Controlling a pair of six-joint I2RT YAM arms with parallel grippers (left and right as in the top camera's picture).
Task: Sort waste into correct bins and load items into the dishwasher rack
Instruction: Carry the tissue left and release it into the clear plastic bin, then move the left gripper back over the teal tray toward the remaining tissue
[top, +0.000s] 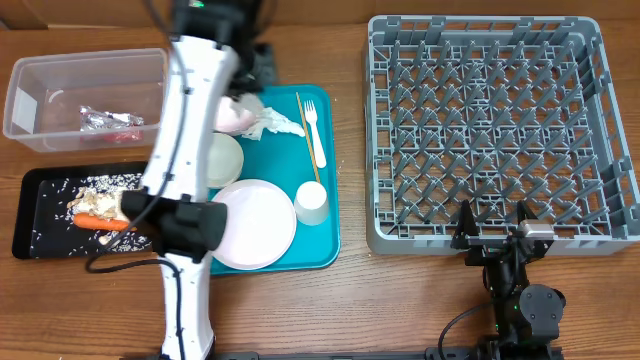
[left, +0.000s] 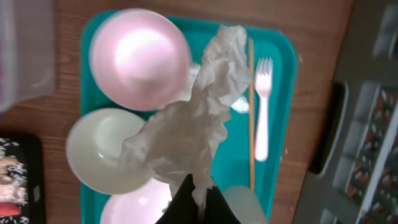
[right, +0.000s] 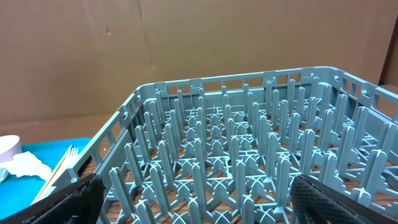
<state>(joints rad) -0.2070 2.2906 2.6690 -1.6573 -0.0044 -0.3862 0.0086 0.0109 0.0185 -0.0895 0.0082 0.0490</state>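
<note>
Tub (top: 40, 110) behind shallow tray (top: 40, 225) at left — serving tray (top: 325, 240) mid-table, rack (top: 500, 130) at right

place: test lab | cues: cardboard backdrop (right: 74, 56), tabletop robot arm (top: 190, 120)

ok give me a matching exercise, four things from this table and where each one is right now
Things:
1 carrot
2 wrapper
3 fork
4 napkin

Places:
A on the teal tray
B held in the left fingers
C on the black tray
D in the clear tub

Pairs: 1-C, 2-D, 3-A, 4-B
</note>
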